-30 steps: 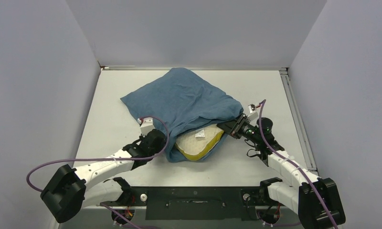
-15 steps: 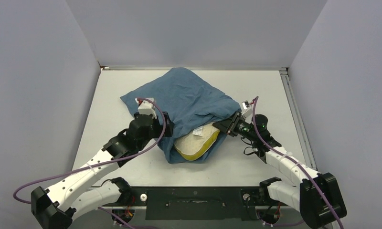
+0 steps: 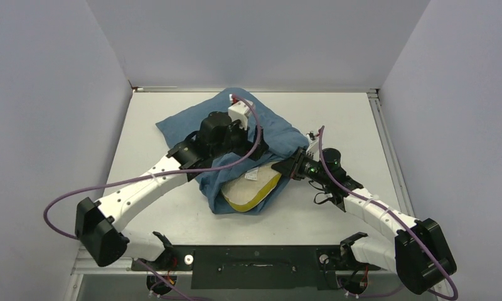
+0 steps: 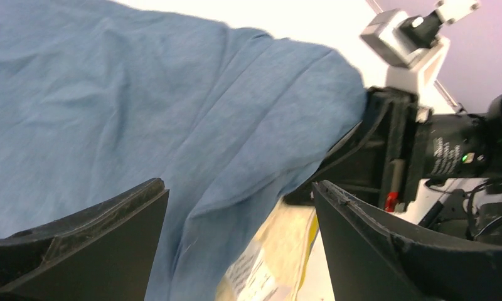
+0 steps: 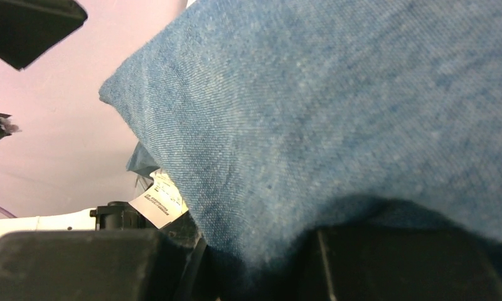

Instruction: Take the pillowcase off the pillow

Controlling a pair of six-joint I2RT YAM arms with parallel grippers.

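The slate-blue pillowcase (image 3: 275, 129) lies crumpled over the pillow (image 3: 251, 189) mid-table. The pillow's cream top, yellow edge and white tag (image 3: 252, 175) stick out at the near opening. My left gripper (image 3: 256, 150) hovers open over the cloth. In the left wrist view its jaws (image 4: 238, 186) are wide apart above the pillowcase (image 4: 142, 106) and the bare pillow (image 4: 286, 248), holding nothing. My right gripper (image 3: 285, 168) is at the opening's right side. In the right wrist view it (image 5: 255, 257) is shut on the pillowcase (image 5: 336, 113), which fills the middle and right of the frame.
The white table (image 3: 148, 188) is boxed in by grey walls at the left, back and right. A metal rail (image 3: 386, 150) runs along its right edge. Purple cables loop off both arms. The right arm's wrist camera (image 4: 411, 37) sits close ahead of the left fingers.
The left gripper opened, let go of the near-left hem, and swung up and back over the top of the pillowcase. The right gripper moved slightly left, still pinching cloth.
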